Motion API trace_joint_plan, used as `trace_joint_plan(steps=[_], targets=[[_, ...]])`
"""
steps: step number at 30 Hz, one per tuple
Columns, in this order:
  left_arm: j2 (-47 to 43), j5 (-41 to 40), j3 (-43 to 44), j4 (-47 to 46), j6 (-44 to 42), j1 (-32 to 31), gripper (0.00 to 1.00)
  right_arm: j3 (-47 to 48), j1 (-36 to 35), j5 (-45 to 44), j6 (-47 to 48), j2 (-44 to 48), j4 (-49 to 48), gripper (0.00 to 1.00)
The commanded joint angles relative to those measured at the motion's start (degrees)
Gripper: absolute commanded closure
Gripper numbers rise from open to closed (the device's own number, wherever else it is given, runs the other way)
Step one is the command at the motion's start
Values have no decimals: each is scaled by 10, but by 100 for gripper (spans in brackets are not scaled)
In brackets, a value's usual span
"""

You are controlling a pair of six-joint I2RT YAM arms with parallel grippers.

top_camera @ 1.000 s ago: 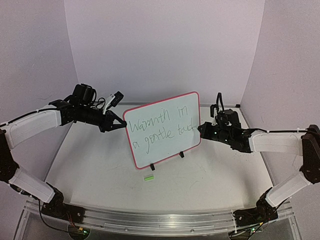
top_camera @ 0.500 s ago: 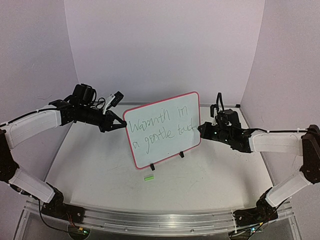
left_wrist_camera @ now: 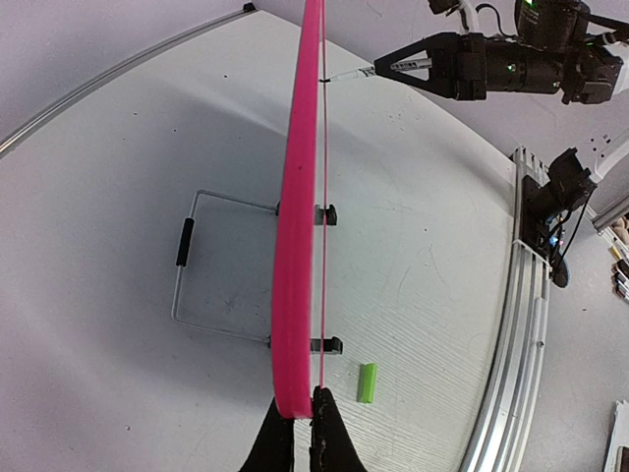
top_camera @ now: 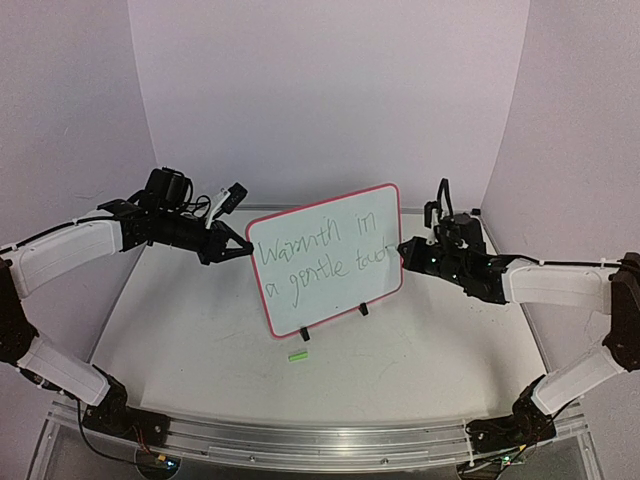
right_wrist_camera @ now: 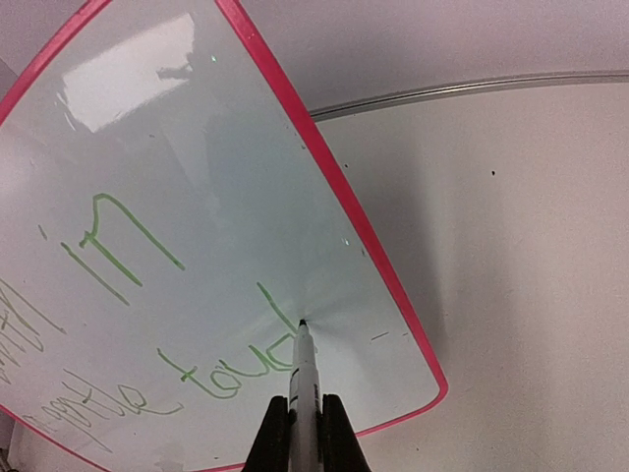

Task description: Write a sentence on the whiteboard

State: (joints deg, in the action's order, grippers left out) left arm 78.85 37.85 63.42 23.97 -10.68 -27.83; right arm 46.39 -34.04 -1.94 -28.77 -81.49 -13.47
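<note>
Whiteboard [top_camera: 325, 262] edge pinched by left end effector [left_wrist_camera: 305, 418]; right end effector [right_wrist_camera: 306, 411] clamps marker [right_wrist_camera: 303, 366] touching its face.

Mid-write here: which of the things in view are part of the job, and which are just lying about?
In the job:
- whiteboard, clamped at its edge by the left gripper
- sentence, last word looks unfinished
- marker in the right gripper, tip on the board

Lying about:
- small green cap, loose on the table in front of the board
</note>
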Motion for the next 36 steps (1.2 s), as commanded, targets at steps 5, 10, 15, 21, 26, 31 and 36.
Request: trace_joint_plan(steps=[5,10,15,21,26,31,36], targets=[[26,-31,-9,65,-28,-13,100,18,2,-34,-1,4,-22,100],[26,-31,-9,65,-28,-14,100,15,2,-46,2,-2,-27,100],[26,-31,-9,64,-28,-13,100,15,2,-49,5,-13,-27,100],[26,-30,-9,64,-27,-14,100,1,2,-39,-5,-21,-27,100],[26,-30,-9,64,-28,-13,100,-23,2,-36,-18,-21,-27,100],[27,-29,-9,64,-28,-14,100,-26,2,-38,-16,-24,-27,100],[27,-29,-9,64,-28,-13,100,-23,2,-38,-16,-23,-27,100]])
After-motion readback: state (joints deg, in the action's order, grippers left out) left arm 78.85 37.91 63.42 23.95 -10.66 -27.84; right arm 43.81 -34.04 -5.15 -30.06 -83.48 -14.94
